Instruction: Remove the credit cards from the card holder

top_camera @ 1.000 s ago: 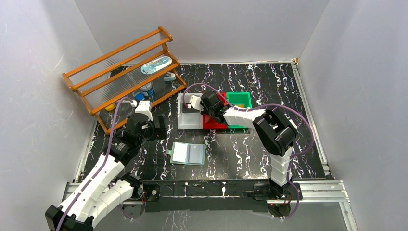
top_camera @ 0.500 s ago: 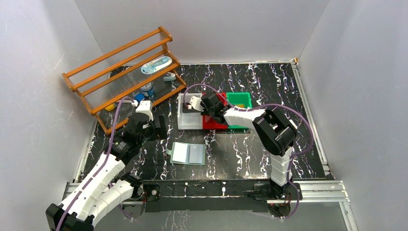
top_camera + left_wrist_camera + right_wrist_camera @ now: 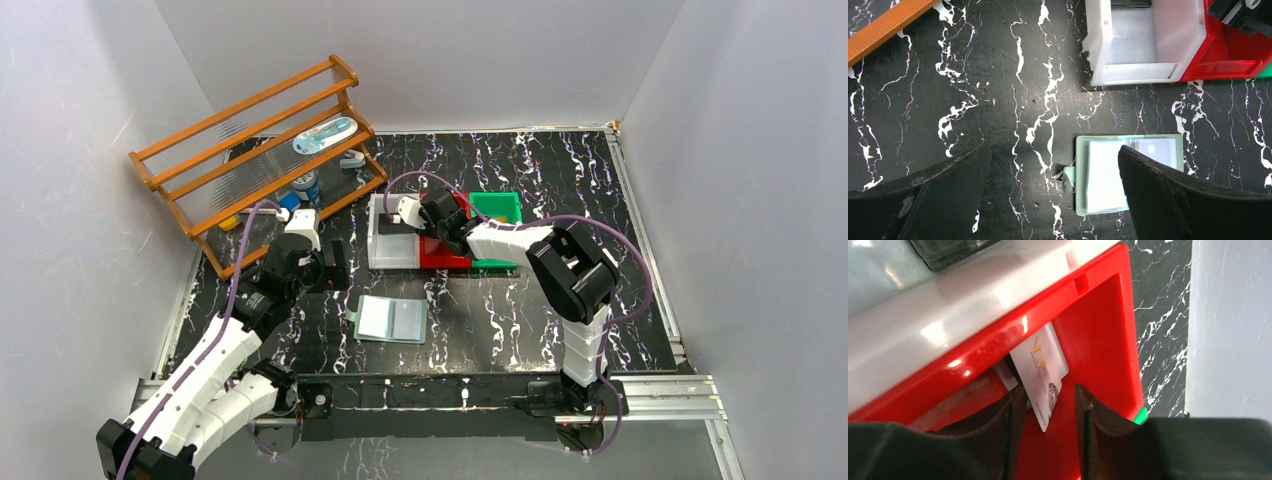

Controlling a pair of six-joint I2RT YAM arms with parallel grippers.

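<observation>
1. Desk [image 3: 520,330]: open black marbled surface surrounds the card holder [image 3: 1080,200] on every side.
2. Red bin [image 3: 1098,340]: the right jaws hang inside its rim, spread, pinching nothing.
3. Card holder: it lies spread flat, well apart from the bins, with the left jaws spread wide off its back left corner.
4. Credit card [image 3: 1040,370]: it rests against the red bin's wall.
</observation>
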